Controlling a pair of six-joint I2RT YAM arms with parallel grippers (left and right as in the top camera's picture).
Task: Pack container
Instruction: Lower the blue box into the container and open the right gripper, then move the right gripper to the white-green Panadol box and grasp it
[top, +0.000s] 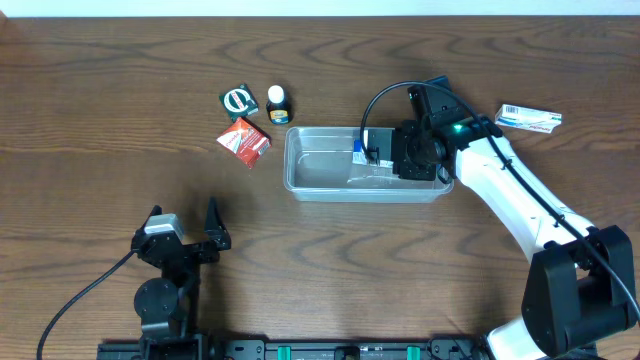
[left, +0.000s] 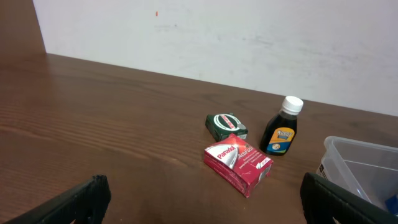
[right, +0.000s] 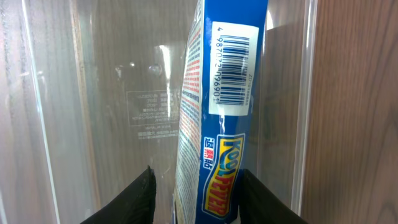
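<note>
The right hand (right: 198, 202) sits inside the container (top: 330, 192), its fingers either side of an upright blue packet (right: 221, 124). They are opening, not pinching it. The left hand (top: 185, 222) gapes wide over the table (top: 100, 120). Ahead of it lie a red packet (left: 238, 163), then a green box (left: 226, 125) and a bottle (left: 280, 130).
</note>
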